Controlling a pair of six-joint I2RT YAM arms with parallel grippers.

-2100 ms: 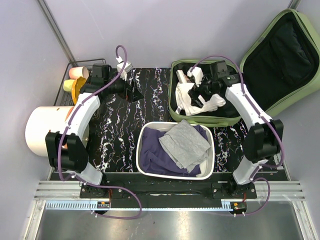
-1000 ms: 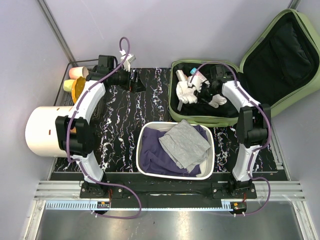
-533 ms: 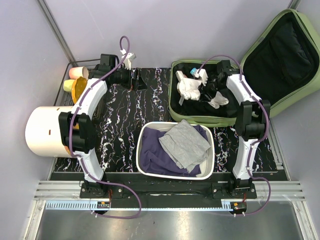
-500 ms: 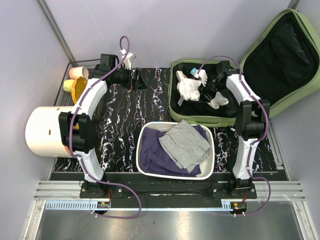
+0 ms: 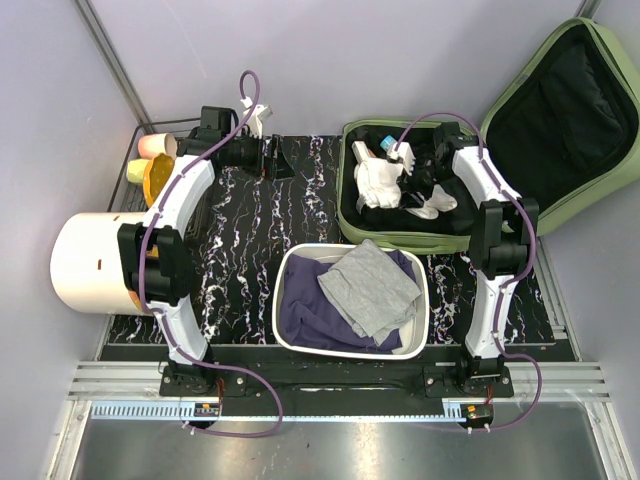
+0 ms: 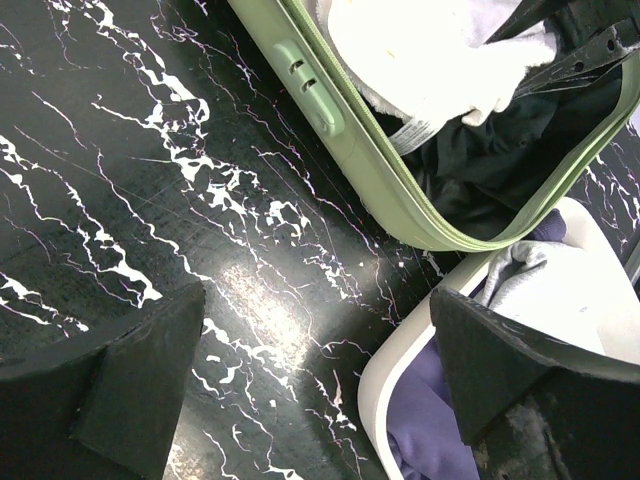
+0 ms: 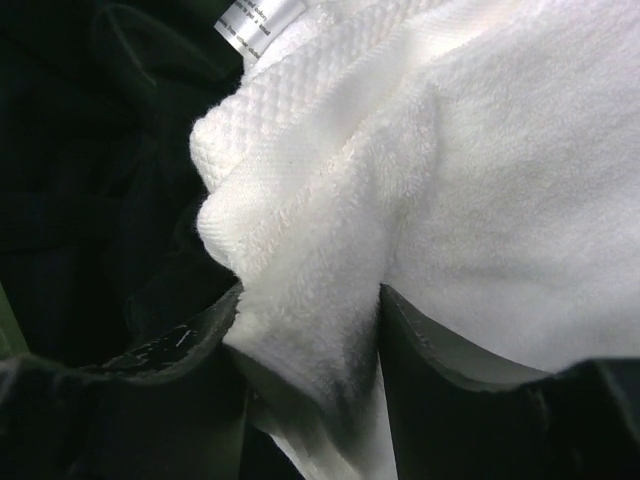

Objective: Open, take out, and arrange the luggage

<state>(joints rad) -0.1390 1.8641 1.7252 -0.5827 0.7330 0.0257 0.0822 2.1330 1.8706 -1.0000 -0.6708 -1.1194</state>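
1 green suitcase. 1 white bin, holding 1 grey cloth and 1 purple cloth. 2 robot arms. 1 white drum, far left. White towels in suitcase: number unclear, bunched together.

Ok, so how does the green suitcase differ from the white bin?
The luggage is olive green and hard-sided; the white bin looks rigid too. The luggage has a lid, swung open to the right; the bin has none. The luggage holds a white towel on black lining; the bin holds grey cloth over purple cloth. Both lie open with fabric inside.
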